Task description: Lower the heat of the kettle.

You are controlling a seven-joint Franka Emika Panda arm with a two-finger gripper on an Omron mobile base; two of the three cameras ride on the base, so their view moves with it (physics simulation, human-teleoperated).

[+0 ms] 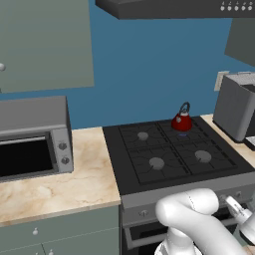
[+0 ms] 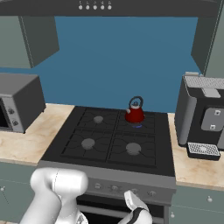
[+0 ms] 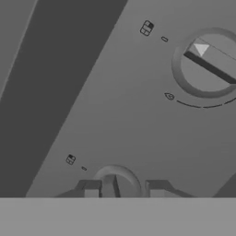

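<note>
The kettle (image 1: 182,119) (image 2: 134,113), small, red and glossy with a dark arched handle, stands on the back right burner of the black stove (image 1: 174,154) (image 2: 109,135). A faint blue flame shows under it. My gripper (image 3: 123,189) (image 1: 230,201) (image 2: 129,194) is down at the stove's grey front panel, well below and in front of the kettle. In the hand view its two fingertips stand close on either side of a round knob (image 3: 112,177), whose bar lies between them. They look open around it.
A second knob (image 3: 209,62) with a white pointer sits further along the panel. A toaster oven (image 1: 32,142) stands on the marble counter to the left and a grey coffee machine (image 2: 203,116) to the right. A range hood (image 2: 109,6) hangs above.
</note>
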